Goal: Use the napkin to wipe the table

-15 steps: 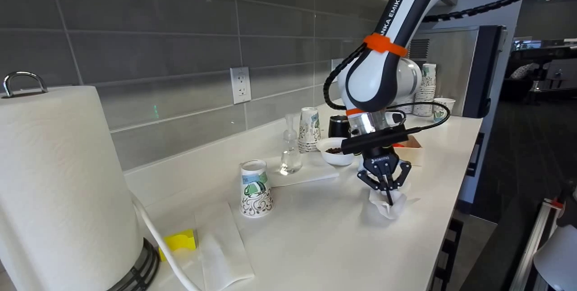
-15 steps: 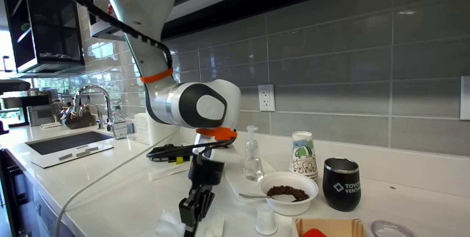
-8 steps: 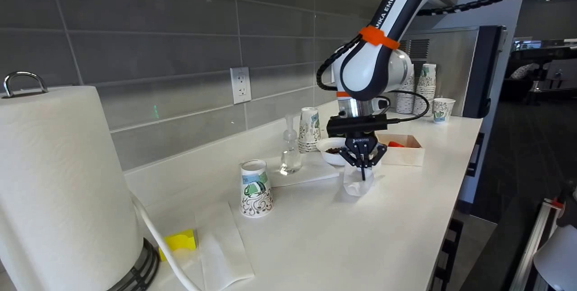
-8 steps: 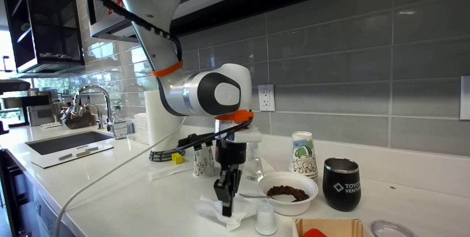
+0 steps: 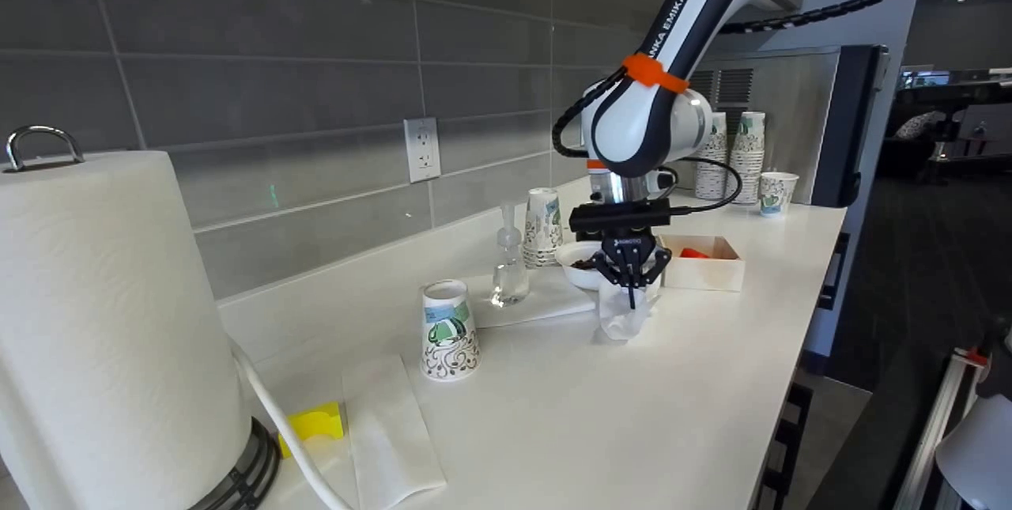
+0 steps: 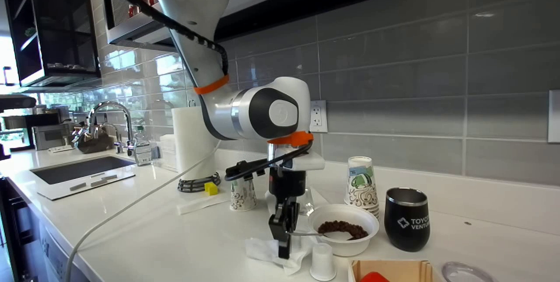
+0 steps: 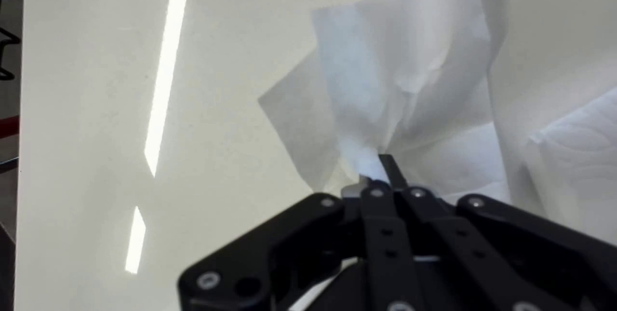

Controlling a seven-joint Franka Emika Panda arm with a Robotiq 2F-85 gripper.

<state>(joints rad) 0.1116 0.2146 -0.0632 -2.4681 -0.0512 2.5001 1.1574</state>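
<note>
The napkin (image 5: 621, 322) is a thin, crumpled white sheet lying against the white countertop (image 5: 569, 431). It also shows in an exterior view (image 6: 262, 249) and spreads out ahead of the fingers in the wrist view (image 7: 424, 50). My gripper (image 5: 632, 298) points down with its fingers shut on the napkin, close to the counter surface. In an exterior view the gripper (image 6: 284, 249) is just beside the white bowl (image 6: 345, 249) of brown pieces and the small white cup (image 6: 323, 262). In the wrist view the napkin is pinched between the fingertips (image 7: 381, 169).
A spoon handle (image 6: 302, 233) sticks out of the bowl toward the gripper. A soap dispenser (image 5: 510, 273), a paper cup (image 5: 449, 336) and a box with a red item (image 5: 704, 277) stand around. A black tumbler (image 6: 407, 221) is near the wall. A folded napkin (image 5: 391, 431) lies nearer the paper towel roll (image 5: 111, 320).
The gripper has dragged the napkin across the counter toward the bowl, mostly in the first half second, then a little further. The small white cup has shifted slightly away from the gripper.
</note>
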